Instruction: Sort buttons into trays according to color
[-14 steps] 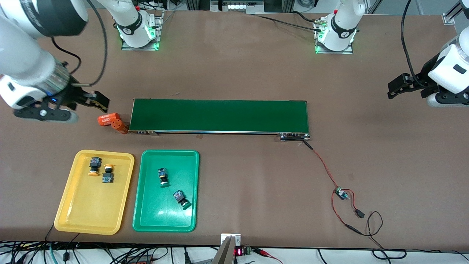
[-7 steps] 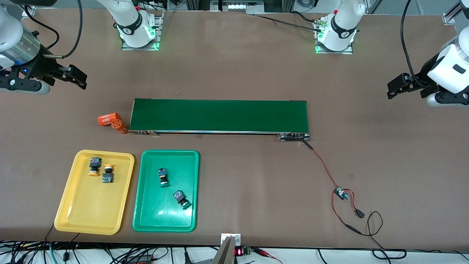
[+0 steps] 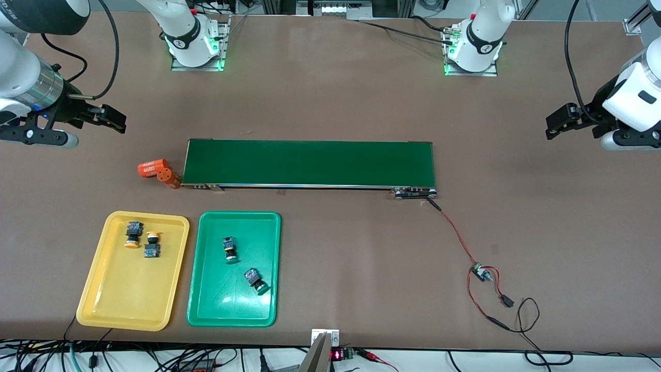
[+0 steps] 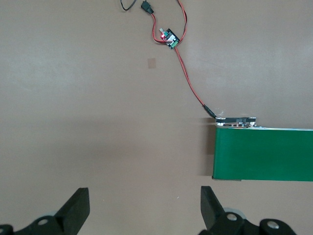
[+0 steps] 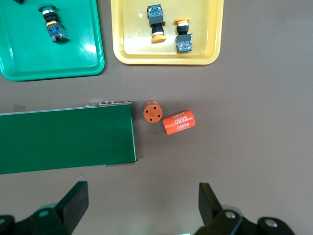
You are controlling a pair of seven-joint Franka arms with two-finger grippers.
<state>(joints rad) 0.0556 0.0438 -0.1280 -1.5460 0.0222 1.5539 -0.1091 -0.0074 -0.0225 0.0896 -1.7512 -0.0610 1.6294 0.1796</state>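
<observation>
Two yellow-orange buttons lie in the yellow tray. Two green buttons lie in the green tray. Both trays stand side by side nearer the front camera than the conveyor. The right wrist view shows the yellow tray with its two buttons and a corner of the green tray with one button. My right gripper is open and empty, up over bare table at the right arm's end. My left gripper is open and empty over the left arm's end.
A long dark-green conveyor belt crosses the table's middle. Two orange cylinders, one printed "4680", lie at its right-arm end, also in the right wrist view. A red wire with a small board trails from its other end.
My right gripper swung up and away from beside the orange cylinders toward the right arm's end, then settled slightly lower. The left arm has not moved. Buttons and trays are unchanged.
</observation>
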